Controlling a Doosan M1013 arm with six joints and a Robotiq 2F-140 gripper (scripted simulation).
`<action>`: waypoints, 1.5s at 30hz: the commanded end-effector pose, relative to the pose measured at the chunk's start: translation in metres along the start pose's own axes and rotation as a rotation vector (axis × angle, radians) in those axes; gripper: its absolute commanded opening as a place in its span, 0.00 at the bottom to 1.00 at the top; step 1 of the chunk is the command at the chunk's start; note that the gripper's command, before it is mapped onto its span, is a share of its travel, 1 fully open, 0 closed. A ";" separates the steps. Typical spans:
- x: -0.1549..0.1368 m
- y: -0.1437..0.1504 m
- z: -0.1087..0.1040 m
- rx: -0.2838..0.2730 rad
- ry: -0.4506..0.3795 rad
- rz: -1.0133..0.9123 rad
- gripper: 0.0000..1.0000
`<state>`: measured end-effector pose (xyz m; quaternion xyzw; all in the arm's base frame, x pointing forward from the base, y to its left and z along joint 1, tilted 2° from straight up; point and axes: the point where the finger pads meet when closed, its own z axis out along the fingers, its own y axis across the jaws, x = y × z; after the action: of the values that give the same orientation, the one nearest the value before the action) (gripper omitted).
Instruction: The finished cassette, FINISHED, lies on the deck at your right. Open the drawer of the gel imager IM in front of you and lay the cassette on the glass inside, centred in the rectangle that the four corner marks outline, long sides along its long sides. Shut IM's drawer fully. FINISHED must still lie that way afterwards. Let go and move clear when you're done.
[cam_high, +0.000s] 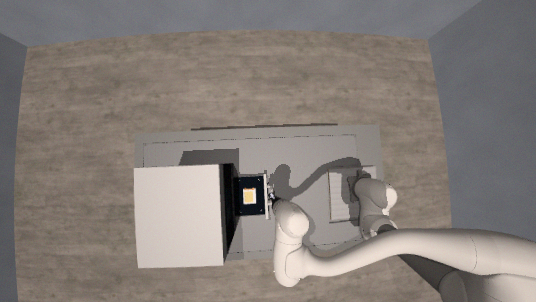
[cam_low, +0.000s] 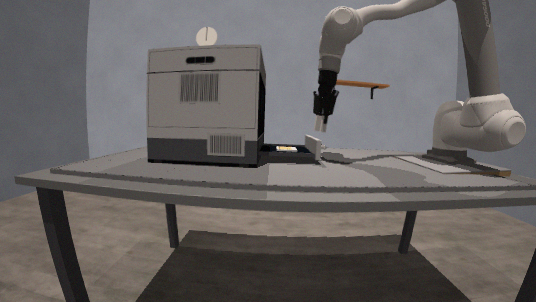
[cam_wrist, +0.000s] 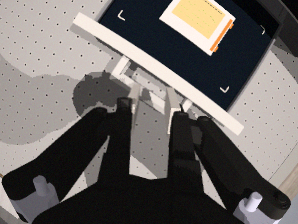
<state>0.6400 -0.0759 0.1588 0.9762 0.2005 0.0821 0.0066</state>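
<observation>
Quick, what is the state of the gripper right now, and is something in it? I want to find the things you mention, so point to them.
Gripper (cam_high: 271, 196) (cam_low: 321, 127) (cam_wrist: 152, 97): partly open, a narrow gap between its fingers, holding nothing.
</observation>
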 end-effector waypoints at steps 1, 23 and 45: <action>-0.008 -0.004 0.000 0.014 -0.006 -0.118 0.27; -0.008 -0.004 0.000 0.071 -0.063 -0.779 0.27; -0.008 -0.004 0.000 0.094 -0.086 -1.056 0.27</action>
<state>0.6312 -0.0751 0.1570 0.7442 0.6676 0.0181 0.0116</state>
